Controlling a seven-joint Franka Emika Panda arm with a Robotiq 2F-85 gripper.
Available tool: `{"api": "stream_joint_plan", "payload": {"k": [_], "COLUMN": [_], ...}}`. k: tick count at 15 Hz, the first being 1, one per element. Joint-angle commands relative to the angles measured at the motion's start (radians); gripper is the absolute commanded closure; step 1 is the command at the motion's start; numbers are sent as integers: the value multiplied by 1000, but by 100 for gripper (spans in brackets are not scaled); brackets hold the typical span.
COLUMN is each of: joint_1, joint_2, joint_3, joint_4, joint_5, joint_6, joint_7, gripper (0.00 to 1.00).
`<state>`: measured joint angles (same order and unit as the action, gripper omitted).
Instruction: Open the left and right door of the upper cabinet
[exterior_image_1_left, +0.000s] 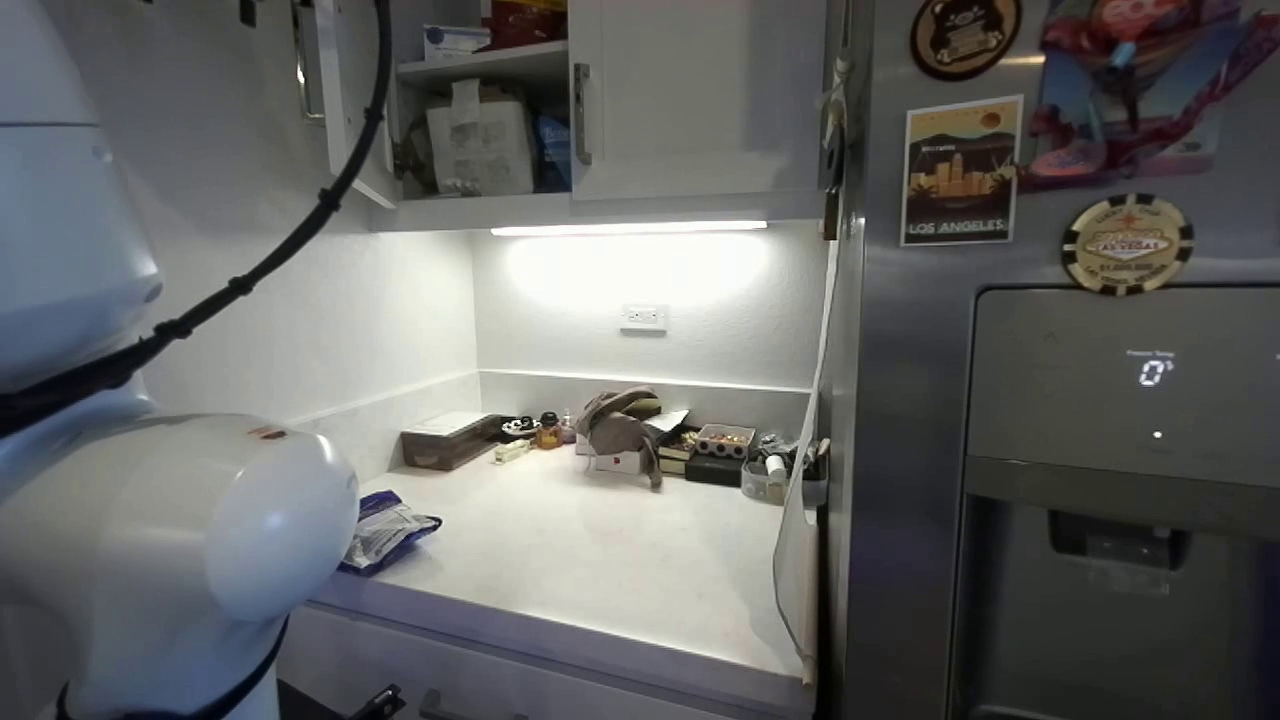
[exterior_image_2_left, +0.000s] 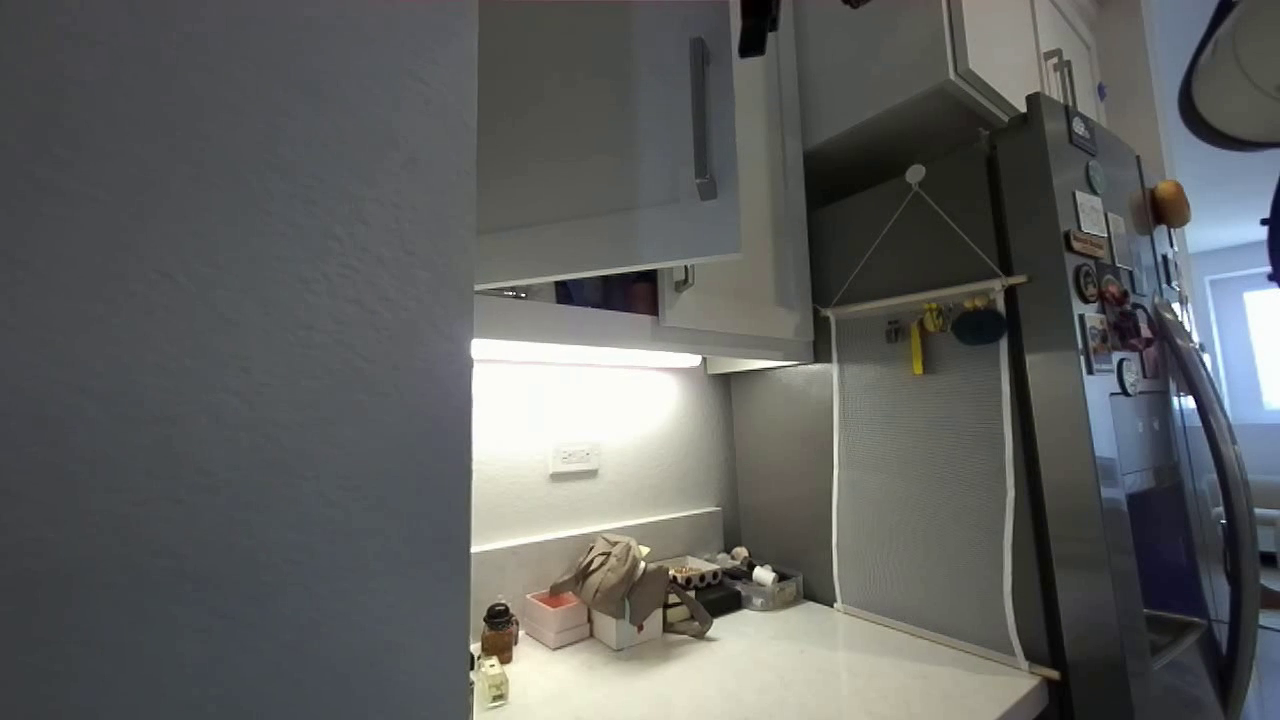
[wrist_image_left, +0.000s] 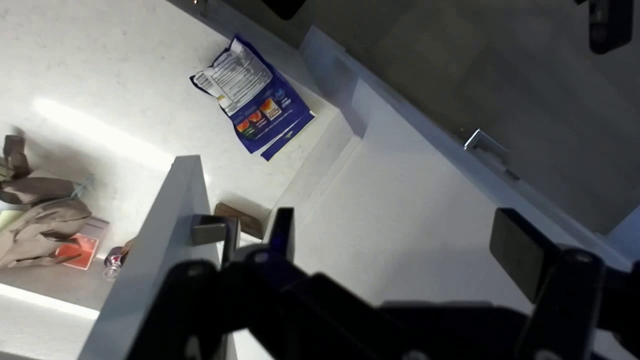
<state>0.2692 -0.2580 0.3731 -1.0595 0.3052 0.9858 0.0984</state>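
Note:
The left door (exterior_image_1_left: 345, 100) of the upper cabinet (exterior_image_1_left: 480, 212) stands swung out toward the side wall, and the shelves behind it show. Closed flat against the cabinet is the right door (exterior_image_1_left: 700, 100), with its metal handle (exterior_image_1_left: 581, 115) along the inner edge. The left door (exterior_image_2_left: 590, 130) shows its outer face and handle (exterior_image_2_left: 703, 120) in an exterior view. My gripper (wrist_image_left: 394, 220) is open in the wrist view, nothing between its fingers. The left finger (wrist_image_left: 283, 232) is beside the left door's handle (wrist_image_left: 209, 233), apparently apart from it. Both exterior views show little of the gripper.
A white side wall (wrist_image_left: 400, 200) lies beyond my jaws. Below, the counter (exterior_image_1_left: 600, 540) carries a blue bag (wrist_image_left: 265, 100), a cap (exterior_image_1_left: 615, 430) and several small boxes. A steel fridge (exterior_image_1_left: 910, 400) stands at the right. My arm's black cable (exterior_image_1_left: 300, 225) passes before the left door.

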Motion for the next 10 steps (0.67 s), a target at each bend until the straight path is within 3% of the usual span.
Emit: {"api": "stream_joint_plan", "payload": {"k": [1,4,10], "joint_1": [5,-5,-44], "joint_2": [34,6,-98], "joint_3": [-21,-38,-119], "joint_4": [105,124,87], "joint_5": [48,39,-5], "joint_6": [-109,-118,-10], "joint_7": [-1,11,33], "gripper": [0,0,0]}}
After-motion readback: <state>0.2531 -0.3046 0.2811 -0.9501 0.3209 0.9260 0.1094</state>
